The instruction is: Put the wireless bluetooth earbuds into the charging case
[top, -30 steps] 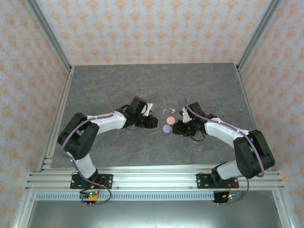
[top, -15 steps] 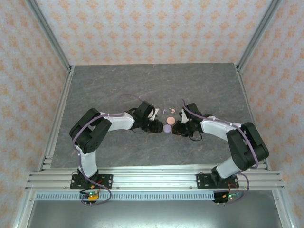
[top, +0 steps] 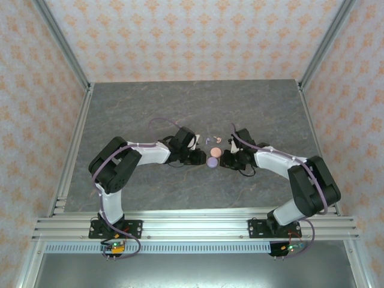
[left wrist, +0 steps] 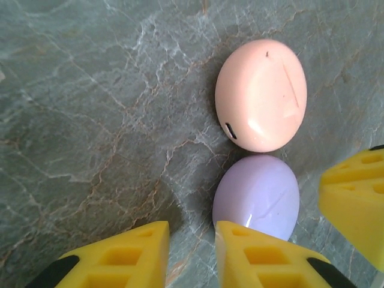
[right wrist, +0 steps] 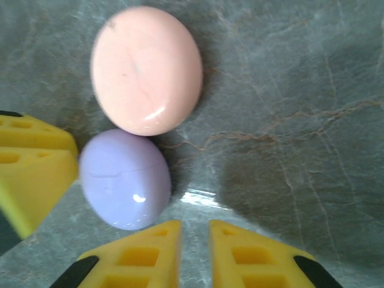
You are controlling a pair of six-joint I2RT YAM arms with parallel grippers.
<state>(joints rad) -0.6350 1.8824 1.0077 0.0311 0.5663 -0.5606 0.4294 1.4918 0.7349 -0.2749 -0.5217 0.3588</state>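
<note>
The closed lilac charging case is boxed in on the grey stone-look table between the left gripper and right gripper. Both are pinched down to a narrow gap with nothing held. The peach case is butted against its far side, and the tiny earbuds are scattered loose just beyond.

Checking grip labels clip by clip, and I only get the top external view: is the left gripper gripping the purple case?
Observer: No. The left gripper is nearly shut on nothing; the purple case lies just past one finger.
Operator: And the other arm?
Observer: The right gripper is also nearly shut, gripping nothing.
Operator: Lids open?
Observer: Both closed; the pink case touches the purple one.
</note>
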